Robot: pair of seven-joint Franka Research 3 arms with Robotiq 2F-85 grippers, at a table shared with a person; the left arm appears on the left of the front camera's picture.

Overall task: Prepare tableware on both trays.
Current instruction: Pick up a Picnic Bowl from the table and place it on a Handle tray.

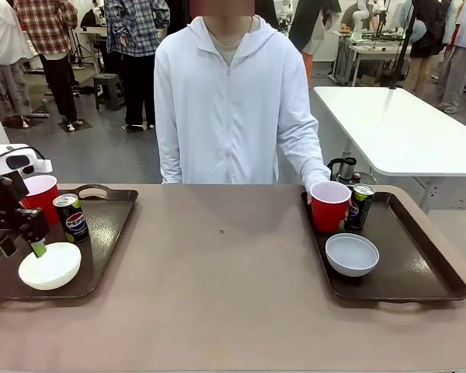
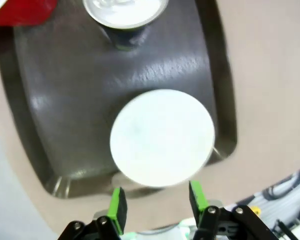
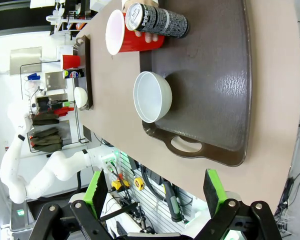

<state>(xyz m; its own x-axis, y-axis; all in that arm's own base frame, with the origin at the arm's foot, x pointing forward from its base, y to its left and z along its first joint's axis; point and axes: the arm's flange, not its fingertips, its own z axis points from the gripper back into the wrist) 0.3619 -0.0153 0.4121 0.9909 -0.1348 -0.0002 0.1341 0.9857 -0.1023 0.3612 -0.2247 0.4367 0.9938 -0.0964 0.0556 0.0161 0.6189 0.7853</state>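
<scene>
1. From the front view I see the left gripper (image 1: 19,233) over the left tray (image 1: 109,225), just above the cream-white bowl (image 1: 50,266). One green pad (image 1: 38,249) is at the bowl's far rim; I cannot tell from here if it touches. On the same tray stand a red cup (image 1: 43,194) and a dark can (image 1: 71,217), close to each other. On the right tray (image 1: 419,256) are a second red cup (image 1: 329,205), a second can (image 1: 360,206) and the pale grey-white bowl (image 1: 352,254). The person's hand (image 1: 317,177) is just behind this cup.

2. In the left wrist view the left gripper (image 2: 156,202) has its jaws apart and holds nothing – the cream-white bowl (image 2: 162,137) lies a little beyond the fingertips, near the corner of the left tray (image 2: 50,100). The can (image 2: 125,15) and the red cup (image 2: 20,10) are at the top edge.

3. In the right wrist view the right gripper (image 3: 155,192) is high above the table with jaws wide apart, empty. Far below I see the right tray (image 3: 215,75) with the pale bowl (image 3: 152,96), the red cup (image 3: 127,34) and the can (image 3: 157,19) – the fingers (image 3: 150,36) of the person touch the cup.
</scene>
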